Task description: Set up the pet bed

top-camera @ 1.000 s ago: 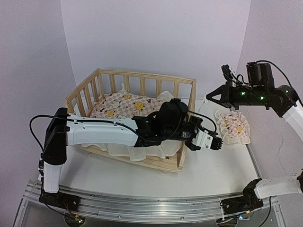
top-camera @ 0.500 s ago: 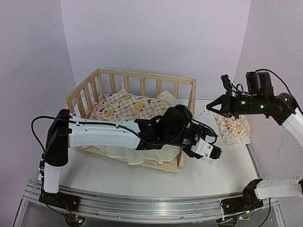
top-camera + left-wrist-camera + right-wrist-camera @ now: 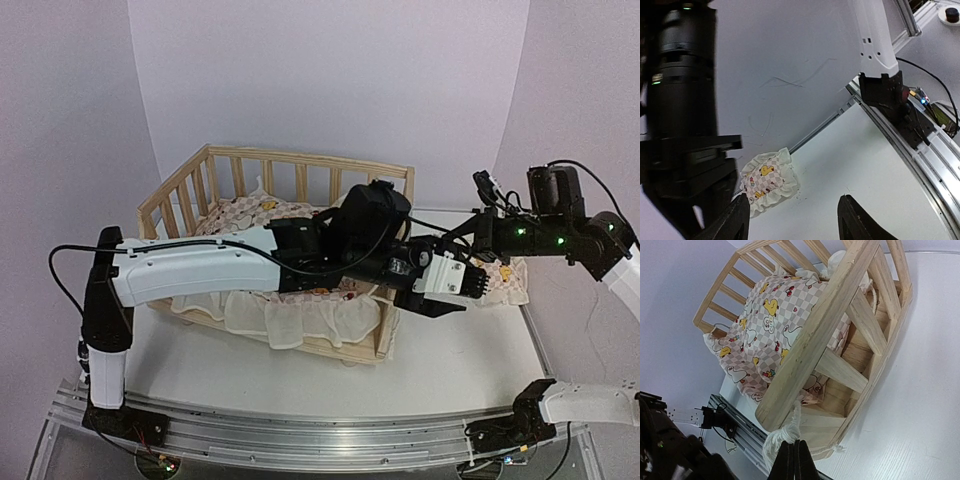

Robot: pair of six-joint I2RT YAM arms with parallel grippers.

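Observation:
The pet bed [image 3: 300, 160], a light-wood slatted frame, stands left of centre; its corner rail [image 3: 825, 325] fills the right wrist view. A checkered duck cushion [image 3: 240, 215] [image 3: 765, 325] lies inside, with its white frill hanging over the front. My left arm reaches across the bed. Its gripper [image 3: 455, 293] [image 3: 793, 197] is open and empty, hovering just left of the small matching pillow [image 3: 512, 288] [image 3: 767, 182]. My right gripper [image 3: 462, 240] [image 3: 794, 460] is shut on a bunched white tie cord at the bed's near corner.
The pillow lies on the white table [image 3: 450, 370] near its right edge. An aluminium rail [image 3: 300, 425] runs along the table's front edge. The dark body of the right arm [image 3: 680, 100] stands close on the left in the left wrist view.
My left gripper has opened and swung up and to the right, toward the pillow. The right arm has come lower, its gripper still shut.

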